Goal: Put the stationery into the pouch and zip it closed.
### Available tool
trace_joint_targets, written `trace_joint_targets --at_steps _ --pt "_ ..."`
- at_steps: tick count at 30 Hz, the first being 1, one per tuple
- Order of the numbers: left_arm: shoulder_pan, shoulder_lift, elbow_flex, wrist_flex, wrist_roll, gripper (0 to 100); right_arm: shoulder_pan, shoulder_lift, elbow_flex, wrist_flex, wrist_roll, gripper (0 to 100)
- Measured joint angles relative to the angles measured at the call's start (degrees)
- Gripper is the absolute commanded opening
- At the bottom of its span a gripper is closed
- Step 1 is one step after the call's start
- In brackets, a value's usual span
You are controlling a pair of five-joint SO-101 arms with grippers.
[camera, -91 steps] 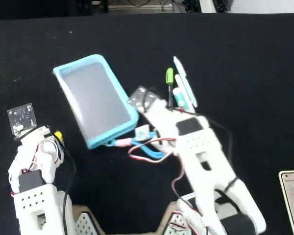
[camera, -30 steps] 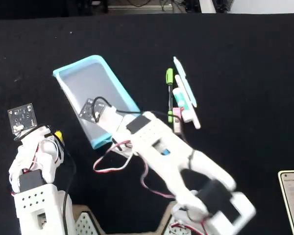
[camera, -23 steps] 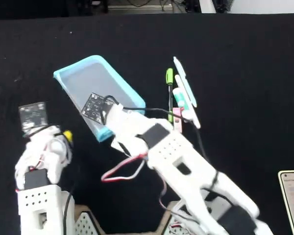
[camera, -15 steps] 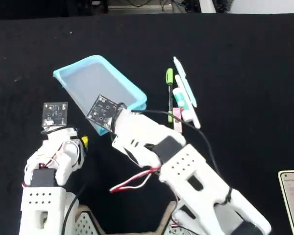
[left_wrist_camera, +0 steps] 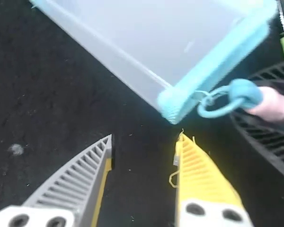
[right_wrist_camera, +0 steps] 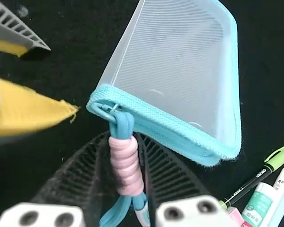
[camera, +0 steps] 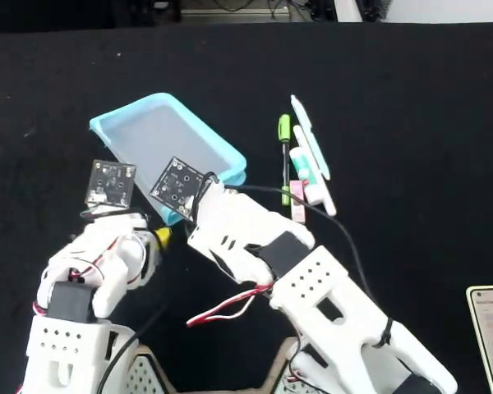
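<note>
While I watch from the high view, the light-blue mesh pouch [camera: 160,148] lies on the black table [camera: 411,98], its near corner right at both grippers. My right gripper [right_wrist_camera: 126,142] is clenched on the pink-and-blue zipper strap [right_wrist_camera: 126,168] hanging from that corner. My left gripper [left_wrist_camera: 144,142] sits just beside the same corner with its jaws spread apart, the yellow finger [left_wrist_camera: 194,165] nearer the strap. The stationery lies outside the pouch, clustered near its right side in the high view: a green-capped marker [camera: 284,135], a white pen [camera: 308,135], a white tube with a green label [camera: 304,168] and a small pink piece [camera: 297,201].
</note>
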Motion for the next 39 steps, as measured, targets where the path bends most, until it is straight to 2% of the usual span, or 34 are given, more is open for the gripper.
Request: trace_joint_targets --at_steps 6,11,17,28,35,39 --pt "3.08 0.0 0.0 -1.76 0.0 22 0.0 0.0 0.0 -1.49 -0.18 1.1" --pt "3.08 0.0 0.26 -8.09 0.0 22 0.0 0.0 0.0 -1.49 -0.18 1.1" --pt "2.99 0.0 6.07 -16.35 0.0 22 0.0 0.0 0.0 -1.49 -0.18 1.1" --pt "-1.49 0.0 6.51 -17.49 0.0 22 0.0 0.0 0.0 -1.49 -0.18 1.1" --pt "-1.67 0.0 6.51 -17.49 0.0 3 -0.09 0.0 0.18 -1.49 -0.18 1.1" --pt "-1.58 0.0 6.51 -17.49 0.0 3 -0.18 0.0 1.32 -1.93 -0.26 1.1"
